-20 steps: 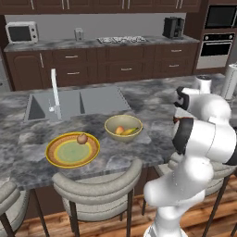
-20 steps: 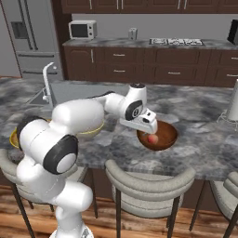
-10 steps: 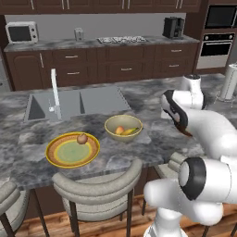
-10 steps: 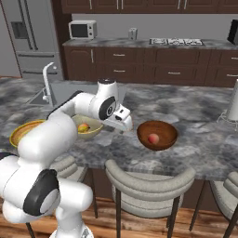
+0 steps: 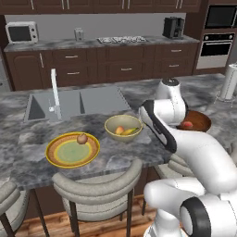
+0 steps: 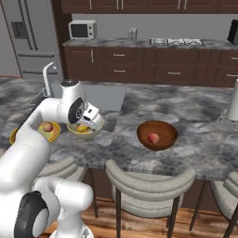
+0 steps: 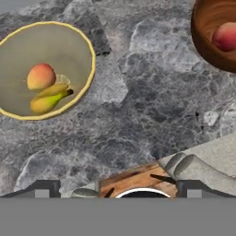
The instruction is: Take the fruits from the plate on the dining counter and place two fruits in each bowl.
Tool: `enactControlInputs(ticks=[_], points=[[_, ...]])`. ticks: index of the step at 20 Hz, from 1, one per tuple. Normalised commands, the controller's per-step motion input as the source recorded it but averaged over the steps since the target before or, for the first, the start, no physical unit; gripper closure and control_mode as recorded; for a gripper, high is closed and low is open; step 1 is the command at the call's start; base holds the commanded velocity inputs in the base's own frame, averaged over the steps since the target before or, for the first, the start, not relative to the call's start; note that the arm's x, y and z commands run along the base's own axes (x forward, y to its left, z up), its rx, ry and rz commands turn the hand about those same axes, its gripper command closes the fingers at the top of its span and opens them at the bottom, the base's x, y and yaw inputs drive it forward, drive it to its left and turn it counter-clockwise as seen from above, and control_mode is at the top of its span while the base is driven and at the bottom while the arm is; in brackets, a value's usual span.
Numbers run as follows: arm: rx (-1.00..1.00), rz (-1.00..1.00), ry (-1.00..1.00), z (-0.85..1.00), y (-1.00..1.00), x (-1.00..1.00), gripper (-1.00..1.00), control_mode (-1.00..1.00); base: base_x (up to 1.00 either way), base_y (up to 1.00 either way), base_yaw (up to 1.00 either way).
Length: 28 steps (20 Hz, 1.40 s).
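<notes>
The plate (image 5: pixel 55 155) lies on the dining counter (image 5: pixel 23 139) with a brownish fruit (image 5: pixel 82 138) on its far rim. To its right, the cream bowl (image 5: pixel 121 124) holds an orange-red fruit (image 7: pixel 40 76) and a banana (image 7: pixel 48 99). The dark wooden bowl (image 6: pixel 157 135) holds a red fruit (image 6: pixel 152 137). My gripper (image 6: pixel 96 122) hangs open and empty over the counter's front edge. It is just right of the cream bowl (image 6: pixel 83 132) and between the two bowls (image 7: pixel 46 69) (image 7: pixel 214 37). In the hand view the gripper (image 7: pixel 119 189) has its fingers wide apart.
A sink (image 5: pixel 69 102) with a white tap (image 5: pixel 54 92) is set into the counter behind the plate. Grey padded stools (image 5: pixel 97 185) stand along the near edge. A white paper-towel roll (image 5: pixel 229 81) stands at the far right.
The arm has swung left from above the dark bowl, where the red fruit lies, to beside the cream bowl. The gripper stays open.
</notes>
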Motion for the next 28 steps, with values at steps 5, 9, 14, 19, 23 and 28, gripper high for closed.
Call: enactControlInputs(ticks=[5,9,14,19,23,28], points=[[0.0,0.15,-0.03,0.11,0.96,-0.01,-1.0,-1.0,0.0,0.0,0.0],[0.0,0.18,-0.02,0.05,0.89,0.0,-1.0,-1.0,0.0,0.0,0.0],[0.0,0.15,-0.01,0.0,0.71,0.05,-1.0,-1.0,0.0,0.0,0.0],[0.0,0.12,0.0,0.0,0.64,0.28,-1.0,-1.0,0.0,0.0,0.0],[0.0,0.11,0.0,0.0,0.5,0.42,-1.0,-1.0,0.0,0.0,0.0],[0.0,0.08,-0.01,0.0,0.42,0.46,-1.0,-1.0,0.0,0.0,0.0]])
